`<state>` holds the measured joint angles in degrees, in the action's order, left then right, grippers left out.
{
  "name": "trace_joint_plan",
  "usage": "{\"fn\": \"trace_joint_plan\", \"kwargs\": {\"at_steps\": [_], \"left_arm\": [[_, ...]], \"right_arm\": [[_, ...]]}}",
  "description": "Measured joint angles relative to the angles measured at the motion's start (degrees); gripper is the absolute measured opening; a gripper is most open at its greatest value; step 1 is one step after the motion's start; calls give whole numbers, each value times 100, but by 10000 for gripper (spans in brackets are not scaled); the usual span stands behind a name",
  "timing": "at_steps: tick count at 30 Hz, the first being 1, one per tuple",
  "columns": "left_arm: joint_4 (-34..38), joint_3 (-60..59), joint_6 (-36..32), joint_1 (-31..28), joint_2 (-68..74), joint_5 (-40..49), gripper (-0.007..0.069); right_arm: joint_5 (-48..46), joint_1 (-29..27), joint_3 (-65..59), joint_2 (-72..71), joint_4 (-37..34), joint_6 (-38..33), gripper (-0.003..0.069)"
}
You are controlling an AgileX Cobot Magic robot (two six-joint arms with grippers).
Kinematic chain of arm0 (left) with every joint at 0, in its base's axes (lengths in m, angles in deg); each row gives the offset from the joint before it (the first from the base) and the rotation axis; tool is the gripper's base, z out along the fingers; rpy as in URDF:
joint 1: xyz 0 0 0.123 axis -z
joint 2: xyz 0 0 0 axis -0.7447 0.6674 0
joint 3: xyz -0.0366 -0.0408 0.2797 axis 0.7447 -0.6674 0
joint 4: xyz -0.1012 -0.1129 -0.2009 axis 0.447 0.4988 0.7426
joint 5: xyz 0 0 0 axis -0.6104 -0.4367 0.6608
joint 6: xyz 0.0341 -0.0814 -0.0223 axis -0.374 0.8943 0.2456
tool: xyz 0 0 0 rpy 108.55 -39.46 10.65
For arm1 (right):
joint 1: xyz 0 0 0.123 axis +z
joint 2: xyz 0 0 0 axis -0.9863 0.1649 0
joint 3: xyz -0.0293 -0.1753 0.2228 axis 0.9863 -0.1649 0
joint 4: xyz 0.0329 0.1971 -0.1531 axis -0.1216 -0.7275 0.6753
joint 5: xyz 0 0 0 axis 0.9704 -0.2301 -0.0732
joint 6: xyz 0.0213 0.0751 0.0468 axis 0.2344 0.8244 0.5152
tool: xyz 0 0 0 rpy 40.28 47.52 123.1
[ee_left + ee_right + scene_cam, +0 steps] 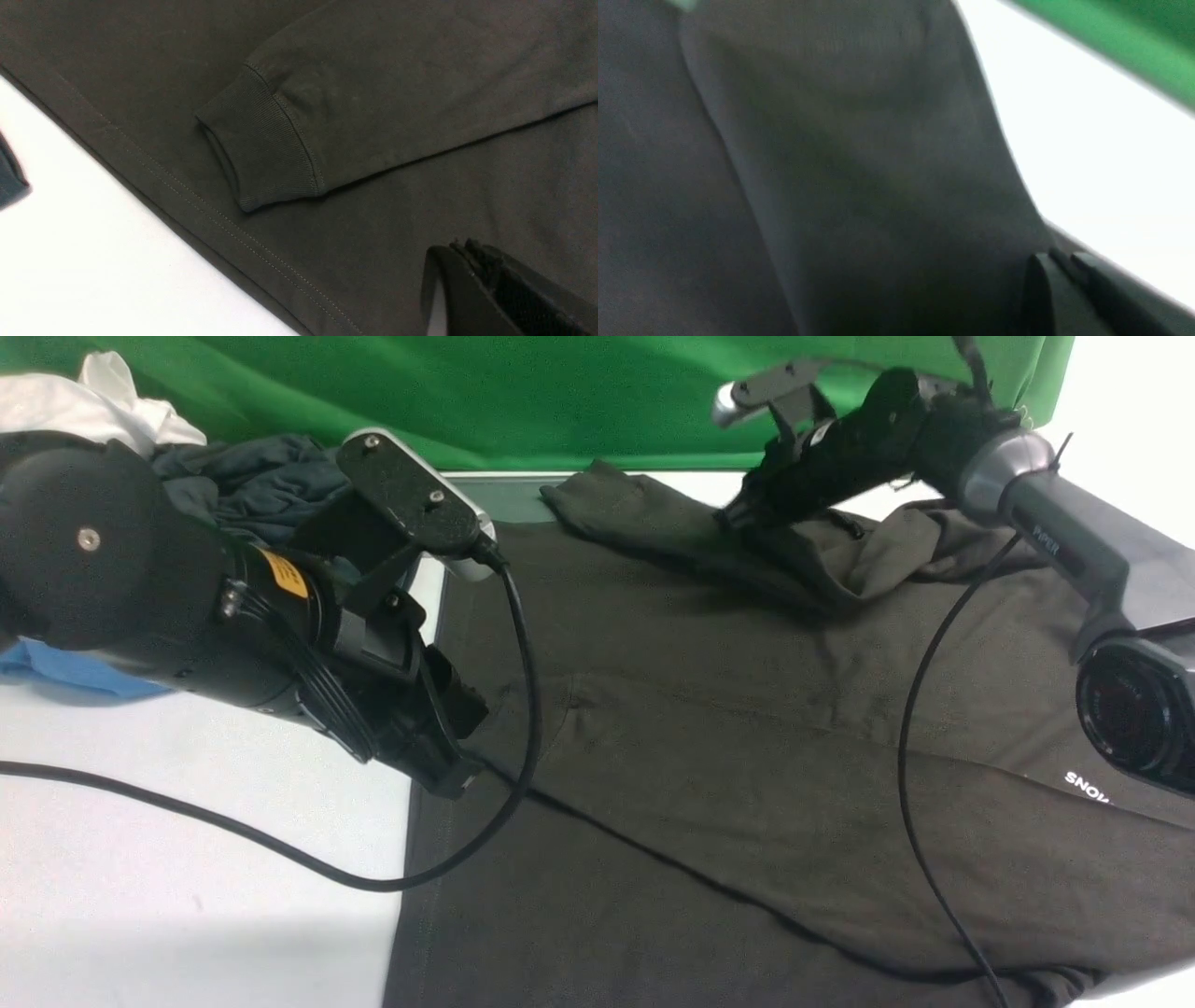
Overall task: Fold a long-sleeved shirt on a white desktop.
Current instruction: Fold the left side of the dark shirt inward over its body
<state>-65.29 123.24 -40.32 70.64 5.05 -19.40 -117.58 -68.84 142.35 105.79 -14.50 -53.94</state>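
Lying in right pincer point(733, 519): long-sleeved shirt point(747, 728)

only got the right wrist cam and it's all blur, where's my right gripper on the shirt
observer: the right gripper is shut on the far sleeve of the long-sleeved shirt
operator: where's the other cuff
observer: that cuff lies flat on the shirt's body, just in from the hem
operator: and the left arm
observer: the left gripper is shut at the hem side, nothing visible in it
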Motion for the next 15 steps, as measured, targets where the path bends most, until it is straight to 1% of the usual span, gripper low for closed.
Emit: {"fn": "trace_joint_plan", "kwargs": {"at_steps": [3, 8, 14, 15], "left_arm": [[0, 0, 0, 0, 0, 0, 18], [0, 0, 0, 0, 0, 24, 18], [-13, 0, 0, 0, 0, 24, 18], [-33, 0, 0, 0, 0, 24, 18]], "right_arm": [[-47, 0, 66, -62, -6, 0, 42], [-431, 0, 66, -56, -45, 0, 41], [-967, 0, 333, -66, -393, -26, 41], [-1221, 0, 432, -99, -540, -107, 41]]}}
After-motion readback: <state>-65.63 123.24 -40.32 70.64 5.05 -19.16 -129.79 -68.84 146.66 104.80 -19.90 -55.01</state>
